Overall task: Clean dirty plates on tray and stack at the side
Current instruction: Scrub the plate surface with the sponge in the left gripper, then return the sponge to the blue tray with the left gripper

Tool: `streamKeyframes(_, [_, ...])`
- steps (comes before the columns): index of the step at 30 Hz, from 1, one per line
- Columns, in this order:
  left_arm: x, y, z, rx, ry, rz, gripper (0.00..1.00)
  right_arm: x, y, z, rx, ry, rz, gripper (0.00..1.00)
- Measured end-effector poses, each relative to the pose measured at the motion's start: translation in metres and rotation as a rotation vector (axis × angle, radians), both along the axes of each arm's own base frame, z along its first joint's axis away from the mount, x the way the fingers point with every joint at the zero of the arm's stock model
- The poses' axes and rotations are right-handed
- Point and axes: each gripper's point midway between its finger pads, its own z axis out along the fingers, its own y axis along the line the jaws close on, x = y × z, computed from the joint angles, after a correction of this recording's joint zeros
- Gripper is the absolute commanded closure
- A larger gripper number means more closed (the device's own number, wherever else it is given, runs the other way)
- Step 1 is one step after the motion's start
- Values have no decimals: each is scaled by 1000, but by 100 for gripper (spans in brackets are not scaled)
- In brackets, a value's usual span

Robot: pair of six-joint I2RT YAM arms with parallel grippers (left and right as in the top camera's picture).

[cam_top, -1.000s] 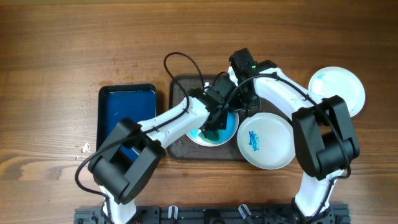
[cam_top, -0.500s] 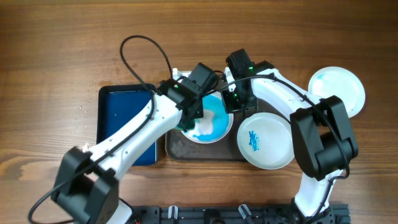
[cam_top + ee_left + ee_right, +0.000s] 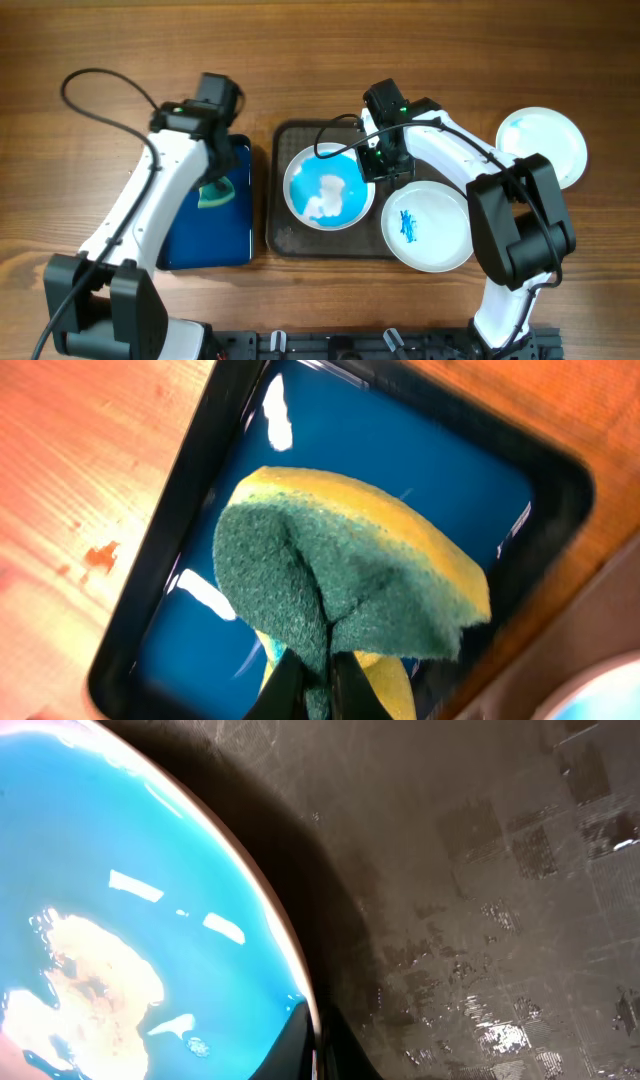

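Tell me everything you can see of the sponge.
The sponge has a coarse dark green scouring face and a yellow foam layer showing along its edge. It looks soft, and it is bent and creased where the left pincer, shut on it, pinches its lower part. It hangs over the small black-rimmed blue tray; it does not touch the tray's floor.
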Motion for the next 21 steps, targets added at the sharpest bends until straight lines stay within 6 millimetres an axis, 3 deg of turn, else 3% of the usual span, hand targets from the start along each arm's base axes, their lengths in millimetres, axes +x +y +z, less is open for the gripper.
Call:
streamKeyframes(3, [-1,12,-20,-48,8,12,96,-1,0,0,-1,4,0,96])
streamKeyframes(7, [-22,21,-55,-85,63,24,96,-2,-1,0,-2,7,0,96])
streamKeyframes(8, [-27,21,-62,-95,74,24,91,-2,-1,0,-2,7,0,96])
streamKeyframes(10, [-36,18,-74,-116,98,10,48,-2,-1,0,-3,10,0,96])
streamKeyframes(11, [-38,16,-79,-129,101,2,11,-4,-1,1,-5,13,0,96])
streamKeyframes(12, [-38,16,-80,-130,101,-5,0,-5,-2,1,-7,17,-1,96])
streamKeyframes(18, [-42,14,-78,-139,115,-7,0,-7,-3,12,-5,11,-3,96])
streamKeyframes(21, [-42,15,-52,-139,95,-8,0,-4,-2,26,7,-26,-3,96])
